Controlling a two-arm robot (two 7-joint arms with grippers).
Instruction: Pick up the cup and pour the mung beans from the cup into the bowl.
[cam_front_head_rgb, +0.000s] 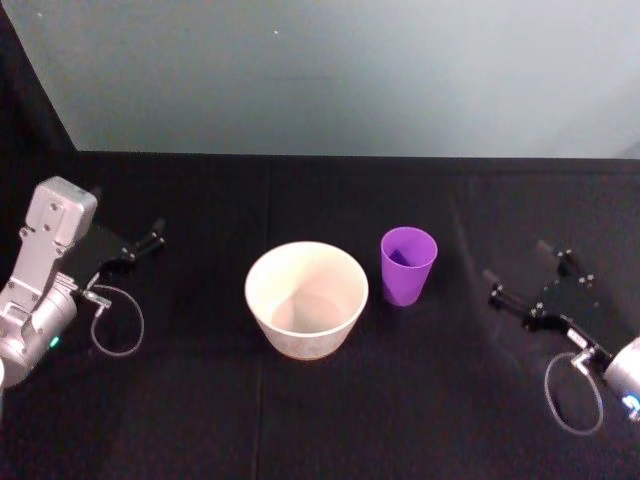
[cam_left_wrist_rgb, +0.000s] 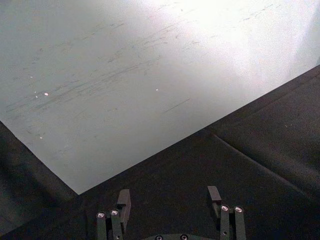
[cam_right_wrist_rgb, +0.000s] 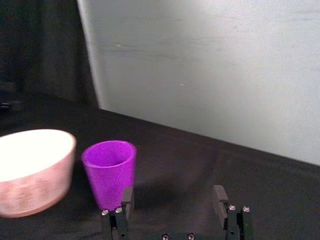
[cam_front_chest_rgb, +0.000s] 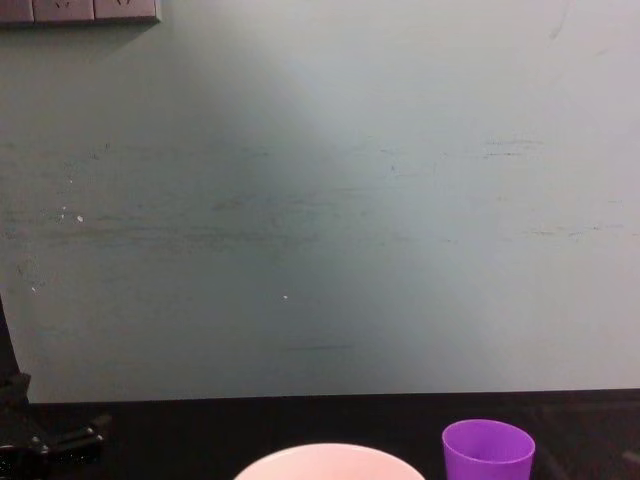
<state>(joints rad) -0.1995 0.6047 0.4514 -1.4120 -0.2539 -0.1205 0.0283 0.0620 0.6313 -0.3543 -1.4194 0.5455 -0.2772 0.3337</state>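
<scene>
Pre-grasp stage: cup upright at centre of head view, just right of bowl; right gripper at lower right, fingers wide apart, empty; left gripper parked mid-left, likewise spread. Next: straddle cup sides.

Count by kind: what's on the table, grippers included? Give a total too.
cup: 1
bowl: 1
grippers: 2 (left gripper, right gripper, both open, one at each side)
Total: 4
</scene>
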